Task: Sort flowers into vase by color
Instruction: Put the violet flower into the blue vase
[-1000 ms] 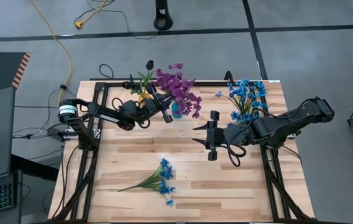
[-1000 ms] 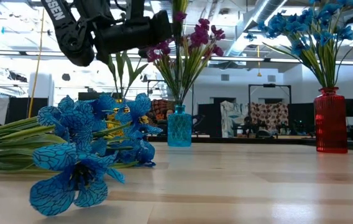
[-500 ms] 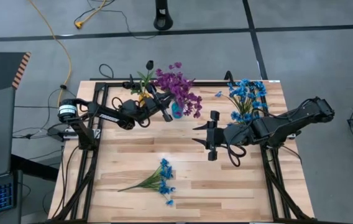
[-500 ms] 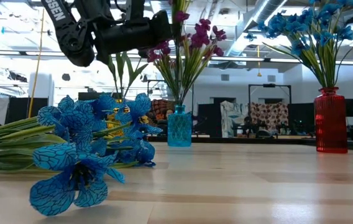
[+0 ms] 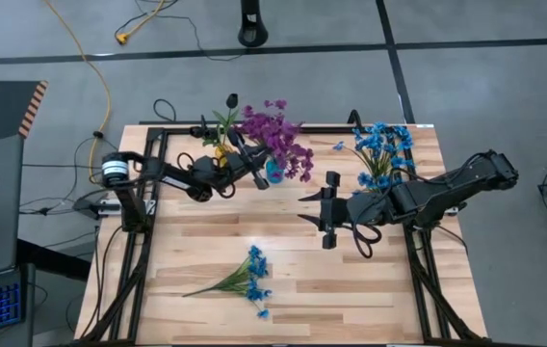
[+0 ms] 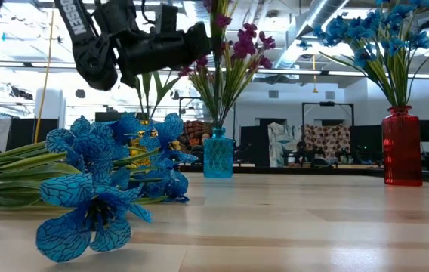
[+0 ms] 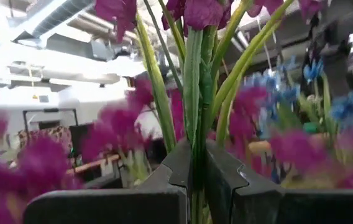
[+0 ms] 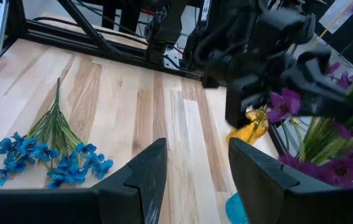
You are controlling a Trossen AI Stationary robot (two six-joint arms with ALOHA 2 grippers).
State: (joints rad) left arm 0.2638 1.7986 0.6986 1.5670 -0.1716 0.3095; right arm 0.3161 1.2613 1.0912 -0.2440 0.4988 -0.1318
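Purple flowers (image 5: pixel 278 140) stand in a teal vase (image 6: pixel 217 155) at the table's far middle. My left gripper (image 5: pixel 260 177) is beside them, shut on a purple sprig's green stem (image 7: pixel 195 124). Blue flowers (image 5: pixel 381 149) fill a red vase (image 6: pixel 401 147) at the far right. A yellow vase (image 5: pixel 221 151) with a dark blossom stands at the far left. A blue sprig (image 5: pixel 245 280) lies flat on the near table. My right gripper (image 5: pixel 304 209) hovers open over the table's middle, nothing between its fingers (image 8: pixel 136 180). My left gripper pinches one green stem (image 7: pixel 194 163) of a purple sprig between its two fingers, below the blossoms. The fingers come from the table's left, slanting upward, and lie across the stem. The sprig stands upright among the purple flowers; its lower end is hidden.
A black frame rail (image 5: pixel 283 128) runs along the table's far edge and down both sides. Bare wood lies between the vases and the loose blue sprig. Cables and a stand foot (image 5: pixel 252 34) are on the floor beyond.
My left gripper has sunk slightly beside the teal vase with the purple sprig still pinched; it stays shut.
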